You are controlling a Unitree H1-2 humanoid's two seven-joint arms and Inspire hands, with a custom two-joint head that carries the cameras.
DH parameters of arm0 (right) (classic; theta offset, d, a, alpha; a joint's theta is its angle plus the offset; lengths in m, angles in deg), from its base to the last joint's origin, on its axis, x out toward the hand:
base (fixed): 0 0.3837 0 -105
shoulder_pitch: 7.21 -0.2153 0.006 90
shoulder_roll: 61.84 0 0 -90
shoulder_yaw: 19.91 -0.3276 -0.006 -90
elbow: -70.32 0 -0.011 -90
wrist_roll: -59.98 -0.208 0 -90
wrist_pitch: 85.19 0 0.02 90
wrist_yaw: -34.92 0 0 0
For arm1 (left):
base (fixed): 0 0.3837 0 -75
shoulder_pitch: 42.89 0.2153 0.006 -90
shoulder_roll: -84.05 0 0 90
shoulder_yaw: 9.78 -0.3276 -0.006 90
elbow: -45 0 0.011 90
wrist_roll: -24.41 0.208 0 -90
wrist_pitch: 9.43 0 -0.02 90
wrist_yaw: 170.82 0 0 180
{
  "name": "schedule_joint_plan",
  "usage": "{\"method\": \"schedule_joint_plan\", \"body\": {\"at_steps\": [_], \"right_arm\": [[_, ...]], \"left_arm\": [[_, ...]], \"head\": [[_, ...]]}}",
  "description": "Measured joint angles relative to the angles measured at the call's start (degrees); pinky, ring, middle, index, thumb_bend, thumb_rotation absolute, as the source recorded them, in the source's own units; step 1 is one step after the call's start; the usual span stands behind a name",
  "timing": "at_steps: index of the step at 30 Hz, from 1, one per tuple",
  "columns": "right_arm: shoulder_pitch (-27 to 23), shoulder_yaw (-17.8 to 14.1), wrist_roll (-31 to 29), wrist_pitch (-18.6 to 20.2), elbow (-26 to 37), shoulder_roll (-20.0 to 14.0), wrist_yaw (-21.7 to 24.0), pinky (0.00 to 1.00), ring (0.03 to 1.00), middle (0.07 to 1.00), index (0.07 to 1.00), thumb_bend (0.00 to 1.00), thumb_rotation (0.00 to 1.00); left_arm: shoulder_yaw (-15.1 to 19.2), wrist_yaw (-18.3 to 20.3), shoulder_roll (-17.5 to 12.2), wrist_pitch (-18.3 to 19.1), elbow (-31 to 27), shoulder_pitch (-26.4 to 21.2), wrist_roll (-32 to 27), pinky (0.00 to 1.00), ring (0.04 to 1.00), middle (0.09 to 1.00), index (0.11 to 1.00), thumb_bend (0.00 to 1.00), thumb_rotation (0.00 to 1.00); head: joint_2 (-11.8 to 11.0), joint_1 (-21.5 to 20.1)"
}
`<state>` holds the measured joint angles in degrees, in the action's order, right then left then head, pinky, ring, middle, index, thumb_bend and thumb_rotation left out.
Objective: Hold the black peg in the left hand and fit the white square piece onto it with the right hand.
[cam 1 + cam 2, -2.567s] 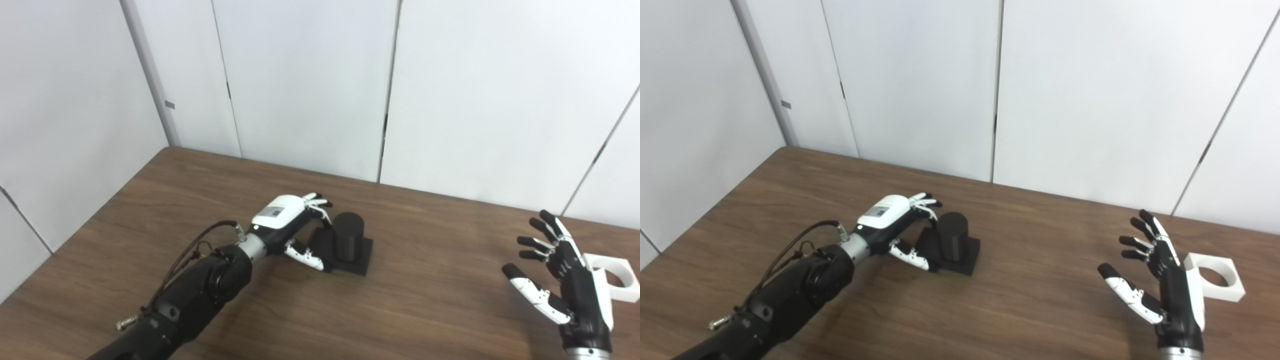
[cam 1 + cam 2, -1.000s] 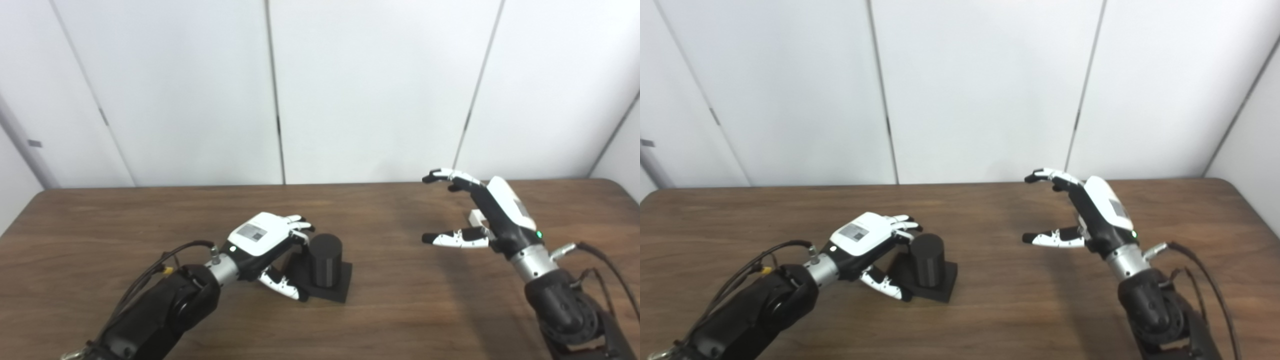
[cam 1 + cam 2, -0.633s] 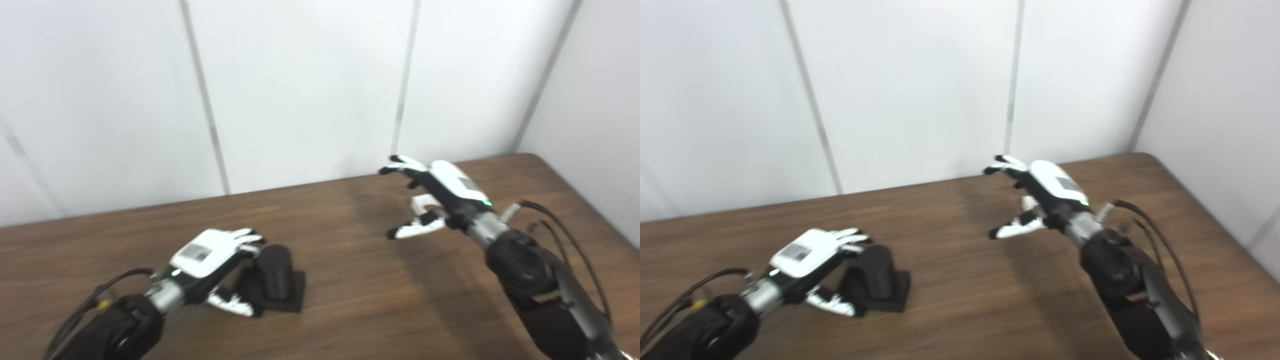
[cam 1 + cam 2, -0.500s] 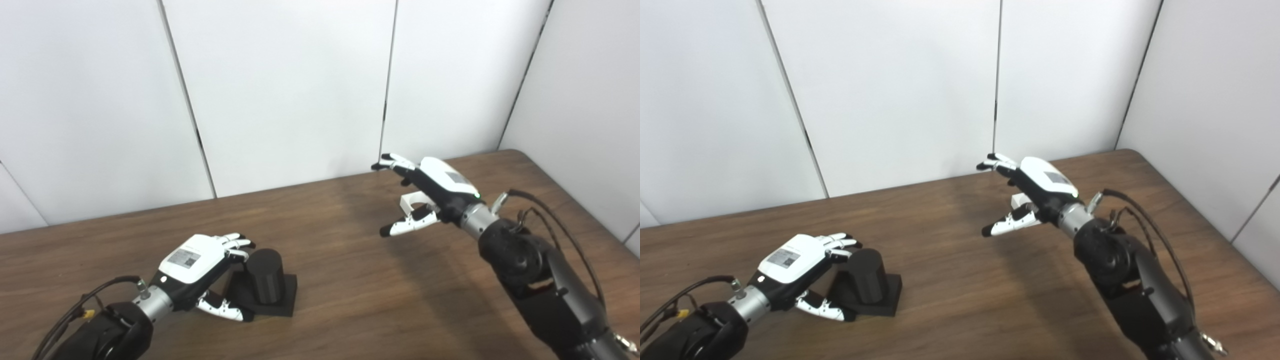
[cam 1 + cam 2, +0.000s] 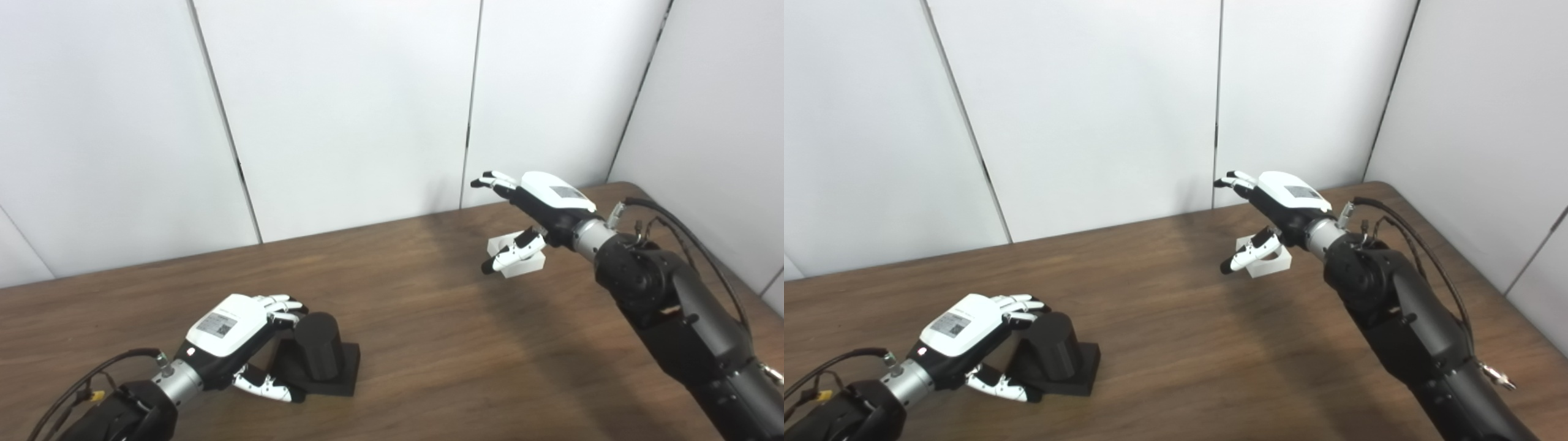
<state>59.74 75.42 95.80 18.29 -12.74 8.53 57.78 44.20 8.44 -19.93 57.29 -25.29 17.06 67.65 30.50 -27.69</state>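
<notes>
the white square plastic piece with a round hole (image 5: 517, 256) lies flat on the brown wooden table (image 5: 429, 343), directly beneath the right hand (image 5: 539, 205), well apart from the black cylindrical peg on its square base (image 5: 318, 355). right hand: raised, fingers spread, holding nothing. left hand (image 5: 236, 334): loosely cupped beside the peg, grip unconfirmed.

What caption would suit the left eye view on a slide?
Left robot hand cups the black cylindrical peg on the brown wooden table; open right robot hand hovers over the white square piece.
</notes>
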Motion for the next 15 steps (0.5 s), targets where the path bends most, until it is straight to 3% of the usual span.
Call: {"method": "schedule_joint_plan", "body": {"at_steps": [6, 9, 15], "right_arm": [[-0.1, 0.2, -1.0, 1.5, -0.3, -0.3, 2.3, 0.82, 0.947, 0.988, 0.965, 0.98, 0.3], [-0.6, 0.4, -1.0, 2.2, -1.1, -1.0, 3.6, 0.9, 0.981, 0.999, 0.976, 1.0, 0.29], [-3.2, 4.6, 3.1, 7.1, -1.4, -4.4, 10.2, 1.0, 1.0, 1.0, 1.0, 1.0, 0.29]], "left_arm": [[0.3, 0.1, -0.1, 0.0, -0.5, 0.5, 0.0, 0.79, 0.868, 0.839, 0.49, 0.52, 0.06], [0.4, 0.1, -0.1, 0.0, -0.8, 0.7, 0.0, 0.78, 0.866, 0.84, 0.49, 0.52, 0.06], [0.4, 0.1, -0.2, -0.1, -0.7, 0.7, 0.0, 0.78, 0.865, 0.839, 0.49, 0.52, 0.07]], "head": [[-0.2, 0.4], [-0.4, 0.6], [-0.4, 0.5]]}}
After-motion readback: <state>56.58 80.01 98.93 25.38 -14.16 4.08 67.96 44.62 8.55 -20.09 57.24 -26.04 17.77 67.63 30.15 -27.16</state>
